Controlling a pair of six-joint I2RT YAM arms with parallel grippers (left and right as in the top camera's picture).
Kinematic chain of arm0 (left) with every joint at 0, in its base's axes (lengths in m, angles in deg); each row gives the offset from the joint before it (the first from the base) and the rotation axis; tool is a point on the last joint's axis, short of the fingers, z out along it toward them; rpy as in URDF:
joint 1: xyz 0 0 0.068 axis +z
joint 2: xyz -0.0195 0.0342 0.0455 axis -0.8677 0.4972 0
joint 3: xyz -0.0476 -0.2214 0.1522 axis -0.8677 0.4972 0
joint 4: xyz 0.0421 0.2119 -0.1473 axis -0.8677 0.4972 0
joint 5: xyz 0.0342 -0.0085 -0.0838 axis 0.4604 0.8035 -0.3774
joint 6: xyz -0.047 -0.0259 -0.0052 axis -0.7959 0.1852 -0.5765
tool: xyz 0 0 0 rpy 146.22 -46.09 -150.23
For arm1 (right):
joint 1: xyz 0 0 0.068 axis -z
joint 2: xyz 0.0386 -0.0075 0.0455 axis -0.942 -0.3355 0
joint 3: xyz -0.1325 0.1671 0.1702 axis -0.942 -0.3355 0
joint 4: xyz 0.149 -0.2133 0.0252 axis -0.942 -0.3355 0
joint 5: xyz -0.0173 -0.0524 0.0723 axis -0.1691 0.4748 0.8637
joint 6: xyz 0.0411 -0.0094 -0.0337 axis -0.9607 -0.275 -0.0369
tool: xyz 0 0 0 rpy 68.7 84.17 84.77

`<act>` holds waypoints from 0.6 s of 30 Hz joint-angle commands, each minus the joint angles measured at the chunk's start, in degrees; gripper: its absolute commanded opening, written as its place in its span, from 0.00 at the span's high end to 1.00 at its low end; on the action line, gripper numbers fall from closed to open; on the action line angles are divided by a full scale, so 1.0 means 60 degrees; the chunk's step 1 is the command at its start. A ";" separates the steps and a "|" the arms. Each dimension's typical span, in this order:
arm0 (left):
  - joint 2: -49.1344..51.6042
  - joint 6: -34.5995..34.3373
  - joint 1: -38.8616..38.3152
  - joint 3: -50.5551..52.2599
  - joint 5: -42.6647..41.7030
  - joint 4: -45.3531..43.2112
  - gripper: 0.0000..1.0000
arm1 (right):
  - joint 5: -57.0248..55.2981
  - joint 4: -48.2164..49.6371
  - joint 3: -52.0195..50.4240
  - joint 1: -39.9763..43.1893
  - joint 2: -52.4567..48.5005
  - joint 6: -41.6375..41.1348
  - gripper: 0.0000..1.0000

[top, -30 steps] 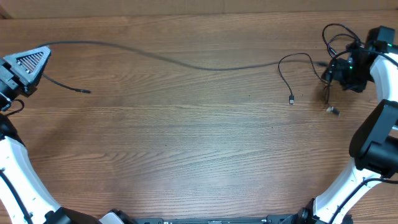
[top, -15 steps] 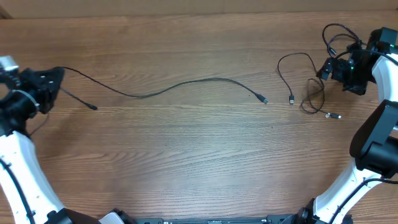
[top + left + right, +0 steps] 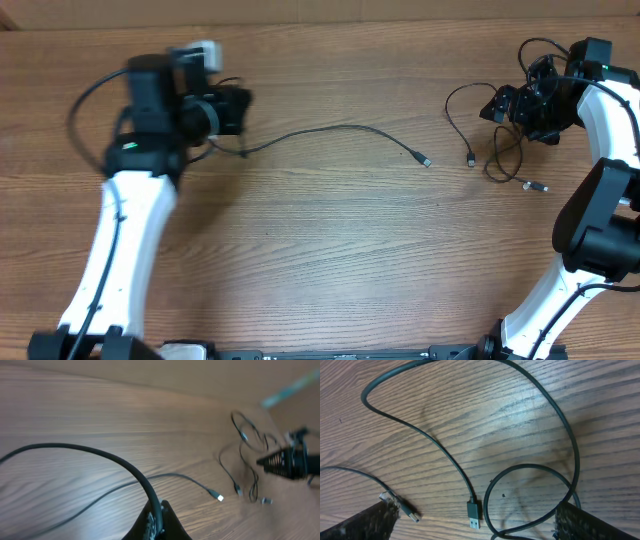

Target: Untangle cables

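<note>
Your left gripper (image 3: pixel 243 112) is clamped on the long cable (image 3: pixel 340 127), which trails right toward the looped cable (image 3: pixel 474 511). The right gripper (image 3: pixel 497 104) hangs wide open over that one, holding nothing.

One long black cable (image 3: pixel 345 127) snakes across mid-table; second cable (image 3: pixel 455 125) loops at right.

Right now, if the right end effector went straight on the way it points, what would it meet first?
Probably the black cable, whose end lies between the open fingers, then the table; depth is unclear.
</note>
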 commanded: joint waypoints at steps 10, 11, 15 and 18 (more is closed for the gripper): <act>0.3712 -0.2561 -0.1781 -0.0076 0.1479 -0.0962 0.32 | 0.0903 -0.0182 -0.0040 -0.0029 -0.0015 -0.0976 0.00; 0.3821 -0.2554 -0.1767 -0.0076 0.1202 -0.0958 0.28 | 0.1111 -0.0204 -0.0040 -0.0033 -0.0015 -0.1158 0.00; 0.3843 -0.2550 -0.1636 -0.0087 0.0619 -0.0947 0.08 | 0.0962 -0.0120 -0.0040 -0.0029 -0.0015 -0.1202 0.00; 0.3810 -0.2557 -0.1519 -0.0087 0.0586 -0.0936 0.00 | -0.0339 -0.0066 -0.0040 -0.0040 -0.0015 -0.1209 0.00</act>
